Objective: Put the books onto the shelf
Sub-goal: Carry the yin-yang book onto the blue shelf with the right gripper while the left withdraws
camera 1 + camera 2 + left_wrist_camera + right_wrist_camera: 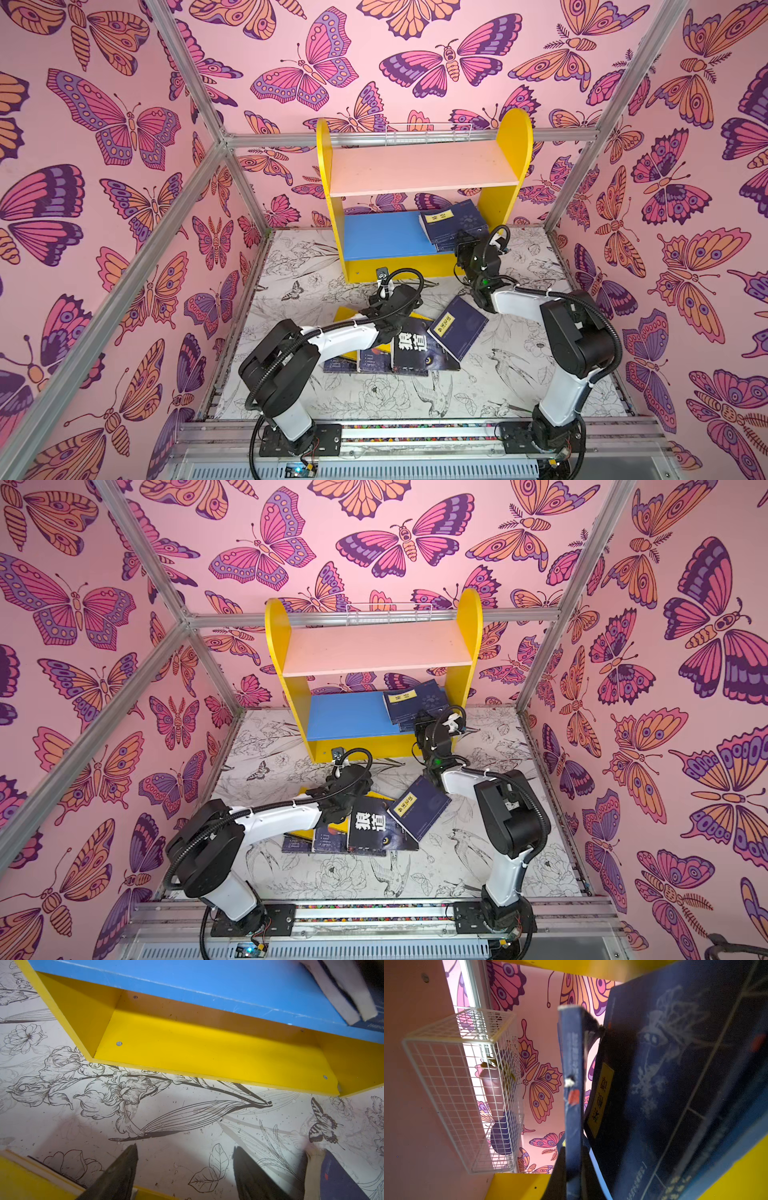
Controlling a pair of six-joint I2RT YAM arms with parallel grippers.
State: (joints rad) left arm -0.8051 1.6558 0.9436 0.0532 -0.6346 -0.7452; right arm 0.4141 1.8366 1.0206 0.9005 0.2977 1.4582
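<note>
1. Nearest my top views is the aluminium front rail [415, 432], with the white-and-black left arm [345, 336] and right arm [515, 301] bolted to it.
2. The left gripper [185, 1167] hangs with its dark jaws apart and nothing between them. It is above the flower-printed white tabletop [187, 1126], just in front of the shelf's yellow base.
3. The right gripper [572, 1180] reaches to the right end of the lower board. In its wrist view the jaws are clamped on a thin navy paperback [572, 1064] standing on edge. The pale print on its spine is too blurred for me to read.
4. Just beside that book leans a larger navy cover [675, 1084] with a yellow label. The black characters on the label are also blurred.
5. The small two-tier bookshelf with yellow rounded side panels [513, 137] stands at the back of the table, with a white wire rail [428, 133] behind its pale pink upper board [419, 166].
6. Its blue lower board [382, 237] carries a stack of navy paperbacks [453, 220] at the right end. The top cover's yellow label is too small to read.
7. On the table between the arms lies a black paperback [409, 340] with large white characters, 狼道.
8. A tilted navy paperback with a yellow label [459, 328] overlaps its right edge.
9. Two dark blue paperbacks [374, 359] lie to its left, and a yellow paperback [343, 314] shows partly under the left arm.
</note>
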